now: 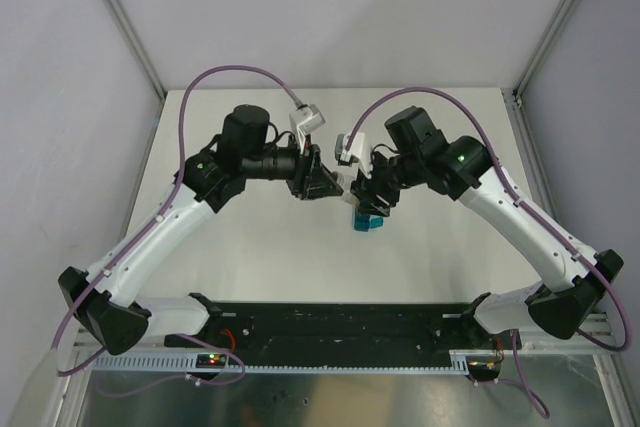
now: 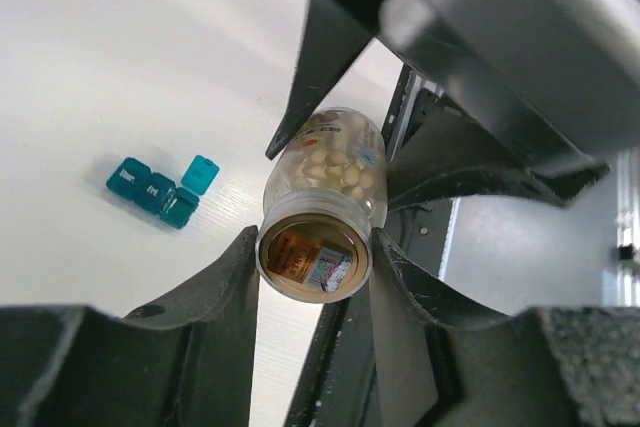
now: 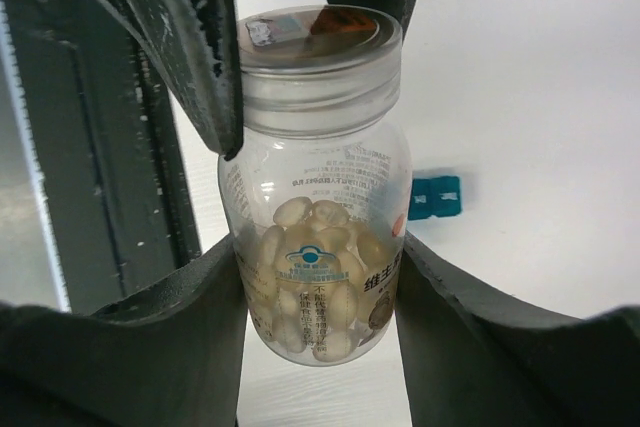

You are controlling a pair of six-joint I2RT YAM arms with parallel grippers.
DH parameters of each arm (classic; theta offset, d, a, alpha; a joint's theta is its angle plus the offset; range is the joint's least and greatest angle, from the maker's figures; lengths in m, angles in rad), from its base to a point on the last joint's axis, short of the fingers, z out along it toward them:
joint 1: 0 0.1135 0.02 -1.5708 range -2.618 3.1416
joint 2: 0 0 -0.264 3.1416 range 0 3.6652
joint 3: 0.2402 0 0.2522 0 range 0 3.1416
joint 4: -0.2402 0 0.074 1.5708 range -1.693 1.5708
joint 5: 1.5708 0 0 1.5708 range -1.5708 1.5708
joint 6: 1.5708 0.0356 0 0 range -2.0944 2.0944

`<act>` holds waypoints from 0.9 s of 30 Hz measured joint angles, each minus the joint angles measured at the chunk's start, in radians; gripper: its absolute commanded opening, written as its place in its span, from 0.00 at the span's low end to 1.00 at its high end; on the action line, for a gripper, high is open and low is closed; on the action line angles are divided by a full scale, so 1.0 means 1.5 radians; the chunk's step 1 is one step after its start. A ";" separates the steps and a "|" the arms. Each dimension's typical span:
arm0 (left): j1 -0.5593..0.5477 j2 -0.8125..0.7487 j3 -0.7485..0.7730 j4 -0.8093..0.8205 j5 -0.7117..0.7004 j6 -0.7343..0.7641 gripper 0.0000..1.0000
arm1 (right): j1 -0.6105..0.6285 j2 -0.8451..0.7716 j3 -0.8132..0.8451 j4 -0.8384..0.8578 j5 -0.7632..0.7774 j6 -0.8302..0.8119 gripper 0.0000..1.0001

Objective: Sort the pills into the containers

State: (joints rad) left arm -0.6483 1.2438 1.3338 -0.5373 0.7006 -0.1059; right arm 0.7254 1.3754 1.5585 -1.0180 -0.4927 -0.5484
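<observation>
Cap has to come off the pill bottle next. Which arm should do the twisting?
Left. The left tool is clamped on the cap. The right tool grips the bottle around its body, so it is probably better used as the anchor while the left twists.

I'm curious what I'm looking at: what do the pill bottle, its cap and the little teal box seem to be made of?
Pill bottle: probably clear glossy plastic, since the pills show through.
Cap: frosted, semi-clear plastic; a label shows through its top.
Teal pill box: tinted plastic, judging by its glossy, slightly see-through look.
</observation>
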 measured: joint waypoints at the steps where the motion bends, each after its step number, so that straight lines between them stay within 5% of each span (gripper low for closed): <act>1: 0.004 0.004 0.002 0.003 -0.007 -0.025 0.35 | 0.005 -0.001 -0.002 0.009 0.020 0.003 0.00; 3: 0.013 0.012 0.004 0.008 -0.017 -0.073 0.49 | 0.011 -0.001 -0.005 0.025 0.052 0.006 0.00; 15: 0.024 0.043 0.007 0.050 -0.046 -0.154 0.96 | 0.025 -0.001 -0.012 0.062 0.113 0.041 0.00; 27: 0.056 -0.013 -0.028 0.058 0.021 0.003 1.00 | -0.004 -0.001 -0.037 0.055 0.020 0.040 0.00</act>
State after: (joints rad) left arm -0.5640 1.2240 1.2915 -0.4496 0.7326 -0.1009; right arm 0.7200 1.3739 1.5024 -0.9352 -0.4625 -0.4885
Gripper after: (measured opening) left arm 0.996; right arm 0.568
